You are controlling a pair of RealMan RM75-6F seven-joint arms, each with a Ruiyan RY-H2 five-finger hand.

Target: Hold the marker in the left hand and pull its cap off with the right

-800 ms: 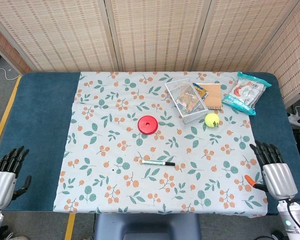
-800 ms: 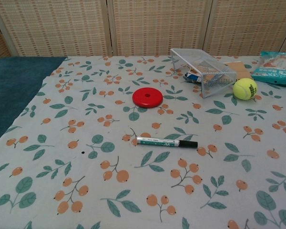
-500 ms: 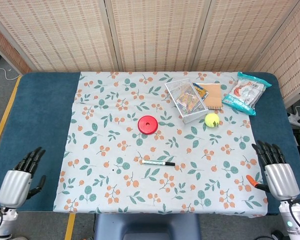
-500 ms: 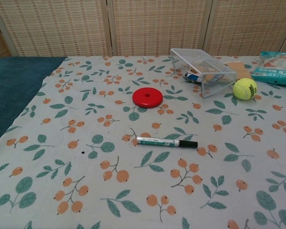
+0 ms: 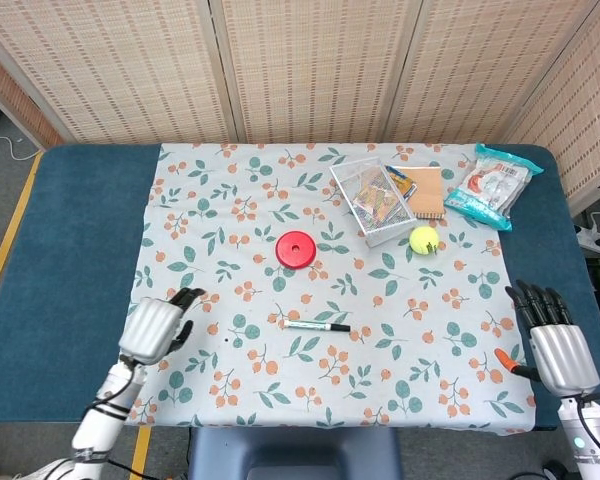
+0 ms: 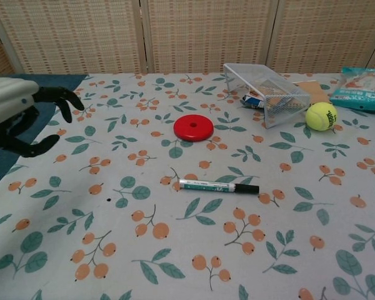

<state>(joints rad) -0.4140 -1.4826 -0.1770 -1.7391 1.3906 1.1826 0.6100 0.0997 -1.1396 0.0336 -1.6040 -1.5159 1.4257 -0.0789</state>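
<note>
Left hand empty, fingers apart (ribbed shell); slim marker on cloth.

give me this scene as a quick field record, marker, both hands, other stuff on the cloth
marker: lies flat on the floral cloth, black cap end pointing to the robot's right, cap still on
left robot hand: over the cloth's left edge, fingers curled, holding nothing, apart from the marker
right robot hand: at the table's right edge, fingers spread, holding nothing
red disc: beyond the marker
wire basket: tipped, far right
tennis ball: beside the basket
snack bag: far right corner
</note>
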